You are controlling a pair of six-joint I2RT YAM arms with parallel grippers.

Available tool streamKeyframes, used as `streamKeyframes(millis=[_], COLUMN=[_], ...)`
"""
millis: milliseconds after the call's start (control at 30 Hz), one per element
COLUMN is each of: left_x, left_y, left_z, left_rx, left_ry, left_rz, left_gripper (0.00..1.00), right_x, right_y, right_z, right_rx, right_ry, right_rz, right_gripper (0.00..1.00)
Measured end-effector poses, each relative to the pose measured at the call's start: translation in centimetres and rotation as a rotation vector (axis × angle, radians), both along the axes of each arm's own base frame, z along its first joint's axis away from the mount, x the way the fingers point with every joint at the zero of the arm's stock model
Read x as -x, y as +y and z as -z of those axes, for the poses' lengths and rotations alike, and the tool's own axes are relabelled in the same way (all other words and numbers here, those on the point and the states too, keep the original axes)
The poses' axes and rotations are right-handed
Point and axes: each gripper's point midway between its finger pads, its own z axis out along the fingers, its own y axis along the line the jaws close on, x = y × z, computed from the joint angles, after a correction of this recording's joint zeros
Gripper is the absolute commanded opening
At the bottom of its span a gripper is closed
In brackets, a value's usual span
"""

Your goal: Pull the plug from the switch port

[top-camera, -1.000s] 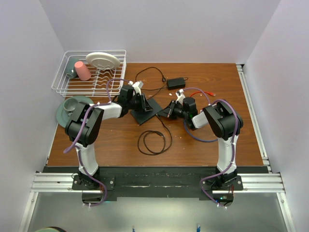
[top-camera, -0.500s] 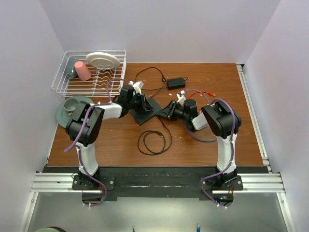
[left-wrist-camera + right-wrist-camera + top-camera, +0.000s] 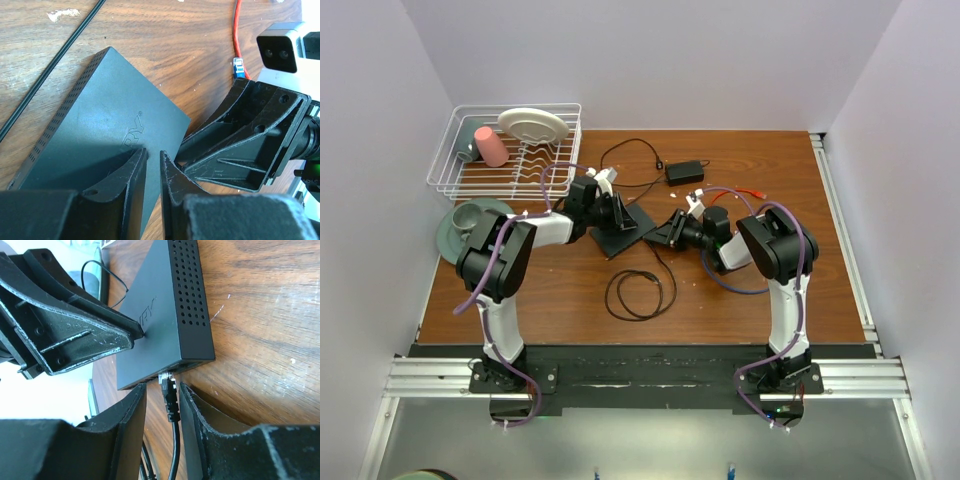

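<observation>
Brown wood-grain desk point(image 3: 570, 300), boxed in by pale walls on three sides. One flat black switch point(image 3: 625, 238) near the middle, lying between two hands. One plug point(image 3: 167, 382) at the socket edge; cannot tell whether seated. Left hand point(image 3: 152, 152) nearly closed, tips pressed on the switch's top. Right hand point(image 3: 161, 390) narrowly parted, straddling the plug without a clear grip. Elsewhere: one wire rack point(image 3: 503, 195) in the far left corner, holding one pale plate point(image 3: 533, 124), one pink cup point(image 3: 492, 147) and one green cup point(image 3: 467, 143); one power brick point(image 3: 685, 171); one black cable coil point(image 3: 608, 295); one red cable point(image 3: 237, 35).
</observation>
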Motion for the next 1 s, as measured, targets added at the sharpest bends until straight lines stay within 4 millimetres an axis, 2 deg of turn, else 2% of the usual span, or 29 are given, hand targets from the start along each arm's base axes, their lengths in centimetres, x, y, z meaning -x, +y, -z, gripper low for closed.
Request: streamKeyframes(millis=[167,400,633,833,1000], left_x=[-0.08,-0.13,-0.10,-0.10,-0.11], left_y=[-0.15,-0.29,-0.38,-0.57,-0.74], left_z=[0.04,0.04,0.03,-0.10,-0.14], left_rx=[0.008,0.017,0.019,0.023,0.026], left_ry=[-0.003,-0.003,-0.004,-0.010,-0.014], left_rz=[0.003,0.004,0.007,0.012,0.014], left_gripper=[0.22,0.22,0.22,0.22,0.22], right_x=[0.17,0.16,0.07,0.01,0.00], right_y=[0.29,0.38,0.45,0.43,0.41], right_z=[0.09,0.40,0.33,0.15,0.15], right_rx=[0.009,0.014,-0.007,-0.033,-0.037], right_ry=[0.008,0.014,0.026,0.042,0.046], right_rz=[-0.030,-0.038,-0.035,-0.034,-0.033], right_gripper=[0.38,0.27,0.25,0.08,0.01])
